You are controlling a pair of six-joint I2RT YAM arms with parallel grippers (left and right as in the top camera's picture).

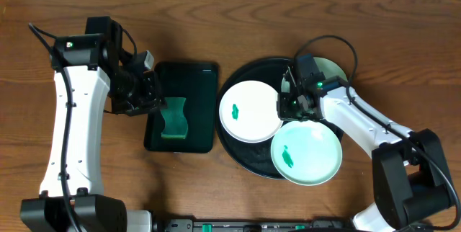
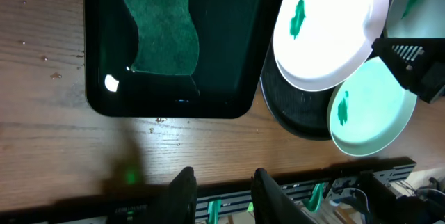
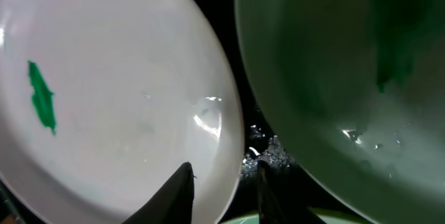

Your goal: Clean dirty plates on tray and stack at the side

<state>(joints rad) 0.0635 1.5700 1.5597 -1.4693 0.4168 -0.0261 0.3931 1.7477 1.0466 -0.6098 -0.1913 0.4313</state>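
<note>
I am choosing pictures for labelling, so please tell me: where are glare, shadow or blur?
Overhead view: even light, sharp. Left wrist view: one small glare spot on the rectangular black tray. Right wrist view: very close; white plate bright, mint-green plate shadowed, small glints on both, fingers dark.

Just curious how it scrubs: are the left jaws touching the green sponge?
Apart. Left wrist view: the left jaws hang over the table, the small tray's rim lying between them and the sponge.
</note>
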